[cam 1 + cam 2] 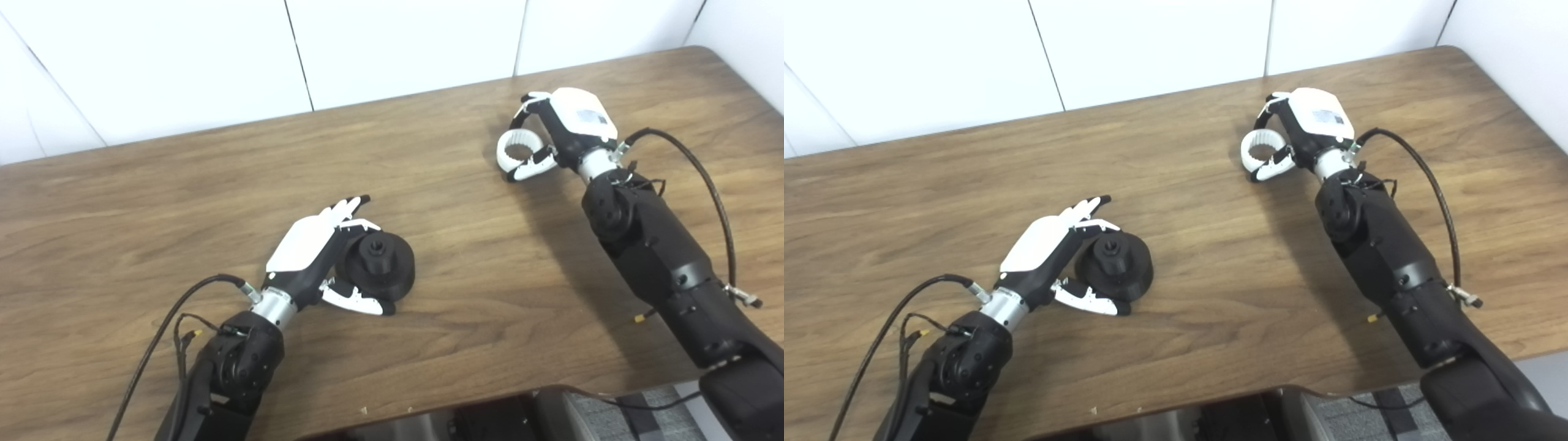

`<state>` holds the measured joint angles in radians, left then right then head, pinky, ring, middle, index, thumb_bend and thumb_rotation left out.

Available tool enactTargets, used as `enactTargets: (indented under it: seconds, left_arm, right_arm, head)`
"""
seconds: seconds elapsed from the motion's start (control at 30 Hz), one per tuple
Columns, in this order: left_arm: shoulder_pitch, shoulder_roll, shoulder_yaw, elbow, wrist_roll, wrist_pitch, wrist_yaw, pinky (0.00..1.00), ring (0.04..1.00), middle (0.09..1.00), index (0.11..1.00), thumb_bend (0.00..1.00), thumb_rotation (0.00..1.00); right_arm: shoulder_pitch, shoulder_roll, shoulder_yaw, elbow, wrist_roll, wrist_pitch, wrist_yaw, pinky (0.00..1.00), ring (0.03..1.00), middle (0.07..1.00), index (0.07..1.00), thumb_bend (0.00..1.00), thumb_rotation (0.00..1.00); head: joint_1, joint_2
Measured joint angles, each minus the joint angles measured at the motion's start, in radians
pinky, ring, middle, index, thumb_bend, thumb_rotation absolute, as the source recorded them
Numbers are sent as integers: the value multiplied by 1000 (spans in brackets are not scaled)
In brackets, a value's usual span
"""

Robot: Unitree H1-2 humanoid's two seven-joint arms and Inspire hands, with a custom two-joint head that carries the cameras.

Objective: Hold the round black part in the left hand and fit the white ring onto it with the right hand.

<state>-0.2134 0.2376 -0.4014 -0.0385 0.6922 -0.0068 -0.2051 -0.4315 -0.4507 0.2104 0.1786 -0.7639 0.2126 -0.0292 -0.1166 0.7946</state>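
left hand (318, 257) is lying fingers apart beside black part (380, 263); right hand (566, 131) is clamping white ring (517, 150) between fingers and thumb; its label is unreadable.

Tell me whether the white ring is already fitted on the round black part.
Not fitted. The white ring sits between the right hand's fingers, far across the table from the round black part.

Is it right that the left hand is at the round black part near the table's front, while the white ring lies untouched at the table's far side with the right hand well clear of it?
Not quite. The right hand is not clear of the white ring: the left eye view shows its fingers curled around it. The rest holds: the left hand is at the round black part.
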Motion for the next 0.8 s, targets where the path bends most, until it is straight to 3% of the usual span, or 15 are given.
enactTargets:
  seconds: [0.27,0.4,0.8]
  left_arm:
    - [0,0,4,0,0,1,0,974,1000,1000,640,980,293]
    - [0,0,6,0,0,-1,0,969,1000,1000,639,976,296]
    - [0,-2,9,0,0,7,-2,978,1000,1000,641,970,296]
  right_arm:
    - [10,-18,-44,-147,35,-8,5,901,866,876,488,515,163]
    - [23,-22,-69,-259,40,-7,29,962,883,882,490,518,158]
    - [47,-20,-105,-397,57,-1,102,863,864,866,488,520,157]
  head:
    - [-3,3]
    - [-3,3]
    - [34,14]
